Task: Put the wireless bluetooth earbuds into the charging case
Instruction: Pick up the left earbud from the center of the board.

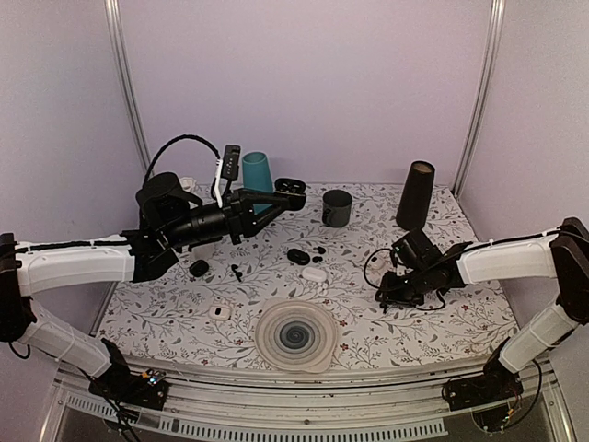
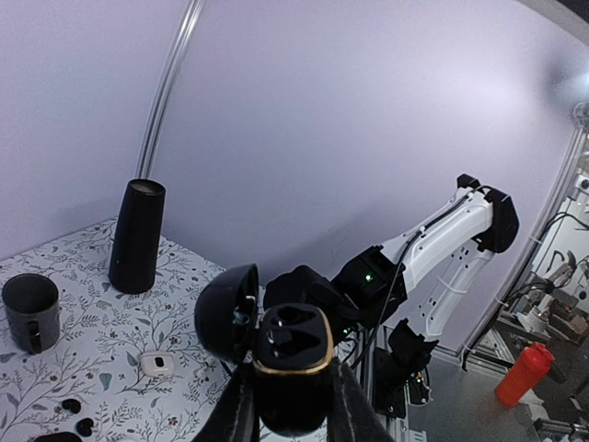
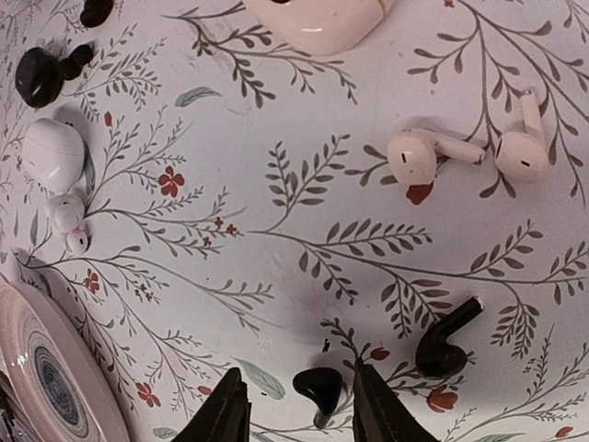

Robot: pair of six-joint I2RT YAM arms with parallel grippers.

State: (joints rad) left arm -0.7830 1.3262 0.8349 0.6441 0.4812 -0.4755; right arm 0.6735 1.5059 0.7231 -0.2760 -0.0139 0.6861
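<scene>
1. Black earbud (image 3: pixel 317 385) lies on the worktop (image 3: pixel 276 230) at the frame's bottom, between the right gripper's (image 3: pixel 299 403) part-open jaws, ungripped.
2. Second black earbud (image 3: pixel 446 343) just right; white earbuds (image 3: pixel 414 157) upper right.
3. Left gripper (image 2: pixel 293 410) clamps the open case (image 2: pixel 293 345), raised, bottom centre.

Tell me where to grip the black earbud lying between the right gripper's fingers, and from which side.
Pinch the black earbud across its rounded body, coming straight down from above. It lies flat on the table, and the open right gripper straddles it.
</scene>
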